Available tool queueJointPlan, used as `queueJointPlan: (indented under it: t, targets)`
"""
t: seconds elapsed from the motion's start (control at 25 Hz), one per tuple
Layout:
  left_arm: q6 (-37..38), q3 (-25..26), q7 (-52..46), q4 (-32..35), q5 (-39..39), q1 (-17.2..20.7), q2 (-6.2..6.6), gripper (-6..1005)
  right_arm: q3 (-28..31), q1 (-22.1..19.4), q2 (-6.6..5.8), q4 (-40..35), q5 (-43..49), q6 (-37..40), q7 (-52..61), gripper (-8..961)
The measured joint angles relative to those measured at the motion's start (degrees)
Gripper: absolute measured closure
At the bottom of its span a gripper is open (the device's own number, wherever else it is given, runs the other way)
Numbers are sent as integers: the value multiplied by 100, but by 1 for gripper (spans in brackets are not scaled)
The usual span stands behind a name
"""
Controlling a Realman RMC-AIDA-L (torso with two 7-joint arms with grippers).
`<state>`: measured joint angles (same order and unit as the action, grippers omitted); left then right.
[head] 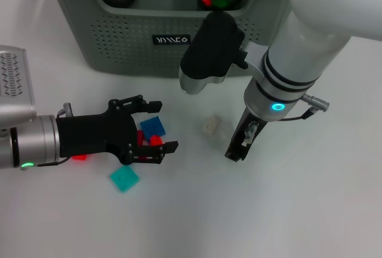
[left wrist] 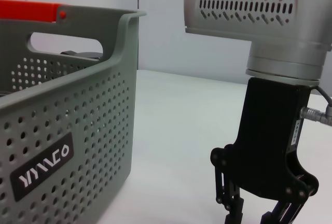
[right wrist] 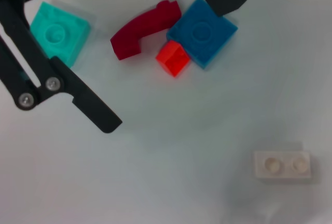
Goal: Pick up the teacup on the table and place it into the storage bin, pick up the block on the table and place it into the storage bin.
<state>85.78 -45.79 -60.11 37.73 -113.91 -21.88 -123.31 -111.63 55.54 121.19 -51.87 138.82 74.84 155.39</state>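
Head view: the left gripper (head: 156, 131) hangs low over the desk (head: 286, 210), fingers spread apart around the blue block (head: 153, 126) and small red blocks. The storage bin (head: 131, 37) stands behind them. The right gripper (head: 239, 147) is near the white block (head: 210, 126).

Left wrist view: the right gripper's fingers are cropped; cannot tell their state.

Right wrist view: the blue block touches the dark red curved block (right wrist: 145, 28).

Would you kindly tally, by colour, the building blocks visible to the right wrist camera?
Teal square block: 1
Blue square block: 1
Red blocks: 2 (curved dark red piece, small bright red cube)
White two-stud plate: 1
Total: 5
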Motion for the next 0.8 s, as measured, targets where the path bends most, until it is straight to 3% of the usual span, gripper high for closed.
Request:
queueJointPlan:
  t: [0.4, 0.6, 0.68, 0.8]
  targets:
    - [0, 0, 0, -20, 10, 7, 0, 111, -36, -4, -7, 56, -16, -54, 19, 620]
    - [1, 0, 0, -20, 10, 9, 0, 111, 54, -36, -49, -305, -6, 155, 76, 724]
    - [16, 28, 0, -20, 9, 15, 0, 111, 301, -98, -77, -669, 32, 426, 76, 745]
    - [46, 68, 0, -20, -7, 17, 6, 111, 1196, -188, -108, -1581, 229, 1096, 24, 746]
